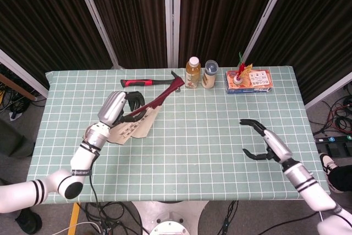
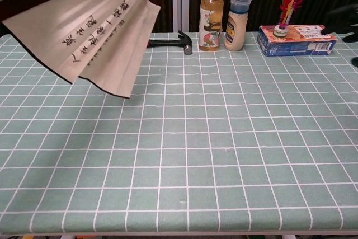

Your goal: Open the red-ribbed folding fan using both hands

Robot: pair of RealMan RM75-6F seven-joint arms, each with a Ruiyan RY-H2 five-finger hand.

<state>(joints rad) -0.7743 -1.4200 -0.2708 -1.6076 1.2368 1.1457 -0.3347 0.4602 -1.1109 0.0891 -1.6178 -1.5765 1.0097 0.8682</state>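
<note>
Along the far edge of the tabletop (image 1: 220, 136) I see the hammer (image 1: 151, 83) at left, then the bottle (image 1: 192, 72) and the jar (image 1: 210, 74) side by side, then the box (image 1: 248, 81) at right. My left hand (image 1: 118, 108) holds the fan (image 1: 132, 126) above the left part, in front of the hammer. My right hand (image 1: 264, 140) hovers over the right part, well apart from the fan.

The setting is presenting as a robotics test lab or recording station. Dark pleated curtains (image 1: 132, 15) with pale metal frame bars (image 1: 93, 4) are enclosing a table (image 1: 220, 114) that is wearing a green grid-printed cover. Loose cables (image 1: 110, 213) are trailing across the floor beneath the front edge, and unrelated props are standing along the far edge: a hammer (image 1: 151, 82), two bottles (image 1: 201, 74), a box (image 1: 248, 81).
</note>
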